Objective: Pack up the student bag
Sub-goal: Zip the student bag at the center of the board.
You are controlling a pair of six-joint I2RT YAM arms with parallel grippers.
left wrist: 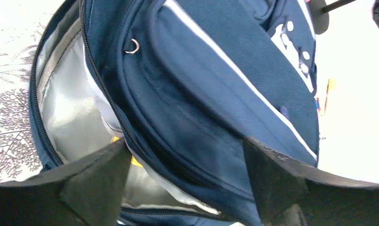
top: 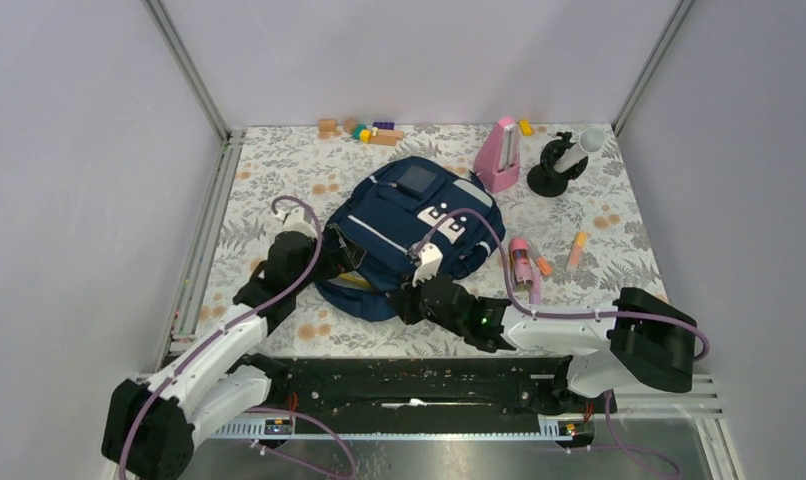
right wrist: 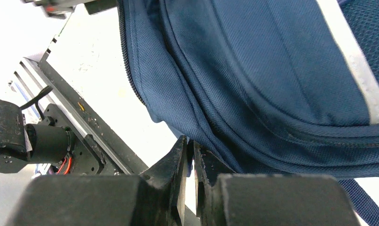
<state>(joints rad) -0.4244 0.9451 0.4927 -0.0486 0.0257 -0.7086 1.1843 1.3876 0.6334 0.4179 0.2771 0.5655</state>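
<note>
Floral table [top: 279, 170], student bag [top: 399, 215] mouth half-hidden

Bright, even light is falling from above, making soft shadows. In the wrist views the table [left wrist: 357, 132] is burning out white; the student bag [left wrist: 216, 94] is looking sharp.

Nothing is readable; the white patch [top: 443, 222] on the student bag [top: 379, 215] bears only blurred marks.

The student bag [top: 391, 215], navy with thin white stripes and a white front patch, lies front-up on the counter [top: 279, 170], main compartment unzipped, grey lining showing.
</note>
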